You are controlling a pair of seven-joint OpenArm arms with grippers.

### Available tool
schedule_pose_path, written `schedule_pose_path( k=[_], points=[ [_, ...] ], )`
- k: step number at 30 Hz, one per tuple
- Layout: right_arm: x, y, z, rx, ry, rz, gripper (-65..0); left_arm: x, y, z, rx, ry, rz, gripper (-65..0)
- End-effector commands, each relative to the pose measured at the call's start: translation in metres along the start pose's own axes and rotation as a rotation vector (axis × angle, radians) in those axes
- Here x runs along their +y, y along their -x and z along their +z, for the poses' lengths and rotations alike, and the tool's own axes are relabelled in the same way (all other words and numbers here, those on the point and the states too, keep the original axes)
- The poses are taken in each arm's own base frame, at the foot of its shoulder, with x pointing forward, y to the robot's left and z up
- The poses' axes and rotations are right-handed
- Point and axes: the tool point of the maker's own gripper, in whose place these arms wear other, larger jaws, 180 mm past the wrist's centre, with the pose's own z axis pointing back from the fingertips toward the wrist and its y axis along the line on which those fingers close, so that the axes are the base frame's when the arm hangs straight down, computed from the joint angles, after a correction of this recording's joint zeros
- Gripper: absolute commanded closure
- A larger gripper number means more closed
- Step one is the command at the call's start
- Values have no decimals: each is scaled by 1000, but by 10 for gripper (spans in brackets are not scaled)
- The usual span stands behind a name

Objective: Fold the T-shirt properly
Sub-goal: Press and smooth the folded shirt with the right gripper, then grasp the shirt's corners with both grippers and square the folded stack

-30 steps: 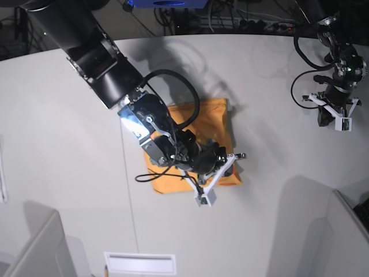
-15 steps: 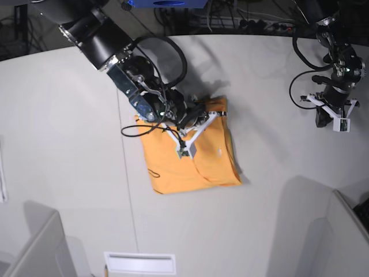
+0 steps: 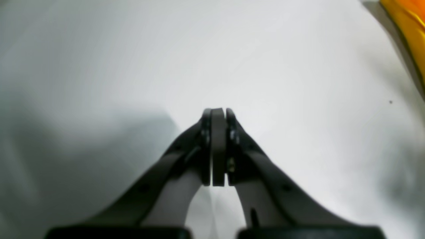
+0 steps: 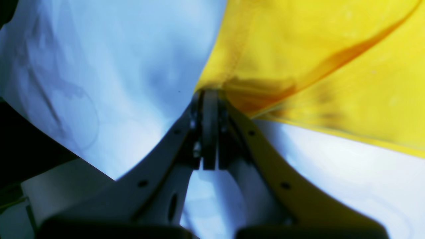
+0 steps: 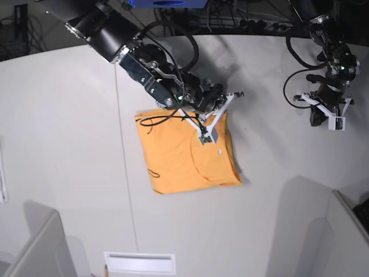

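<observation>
The orange-yellow T-shirt (image 5: 173, 156) lies folded into a rough square on the white table (image 5: 69, 133). My right gripper (image 5: 233, 95) is at the shirt's far right corner. In the right wrist view this gripper (image 4: 209, 94) is shut and empty above the shirt's edge (image 4: 315, 49), and creases run below its tip. My left gripper (image 5: 326, 120) is far right of the shirt, over bare table. In the left wrist view it (image 3: 217, 111) is shut and empty, and a sliver of the shirt (image 3: 410, 23) shows at the top right.
Grey partition panels stand at the front left (image 5: 34, 248) and front right (image 5: 340, 231). A white slotted plate (image 5: 139, 262) lies at the front edge. A thin black cable (image 5: 153, 120) from the right arm hangs over the shirt's far left part. Cables and gear sit behind the table.
My right gripper has moved from the shirt's near right part across it to the far right corner. The left arm has shifted slightly toward the shirt.
</observation>
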Motion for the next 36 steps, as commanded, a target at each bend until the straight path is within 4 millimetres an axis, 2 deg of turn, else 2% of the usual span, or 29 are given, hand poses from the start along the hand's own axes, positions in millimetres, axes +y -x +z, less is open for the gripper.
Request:
schedule_pose_path(
  k=[1, 4, 7, 11, 15, 18, 23, 25, 26, 30, 32, 33, 36],
  points=[
    [5, -12, 2, -28, -15, 6, 0, 1, -18, 2, -38, -5, -16, 0],
    [13, -8, 5, -28, -37, 8, 0, -12, -26, 4, -27, 32, -22, 0],
    [28, -18, 23, -88, -90, 14, 0, -25, -31, 6, -35, 106, 11, 0],
    [12, -44, 51, -183, -91, -19, 0, -38, -34, 8, -44, 180, 74, 0],
    [-35, -51, 68, -241, -19, -110, 0, -46, -39, 9, -78, 224, 133, 0],
    [-64, -45, 74, -249, 29, -174, 0, -67, -37, 4, -82, 282, 171, 0],
    [-97, -39, 82, -252, 96, -203, 0, -89, -49, -3, -143, 366, 290, 0],
    [-102, -36, 82, -251, 107, -209, 0, -87, -43, -11, -118, 348, 361, 0],
    [-106, -34, 83, -247, 116, -214, 0, -88, -42, -15, -111, 348, 381, -71],
    [-114, -30, 84, -242, 133, -221, 0, -105, -37, -22, -86, 388, 394, -456],
    [-117, -29, 84, -239, 141, -216, 0, -119, -44, -24, -94, 419, 392, -592],
    [-118, -29, 85, -238, 142, -215, 0, -126, -45, -26, -91, 437, 390, -637],
    [-120, -29, 85, -237, 148, -213, 0, -151, -47, -33, -69, 496, 372, -650]
  ],
)
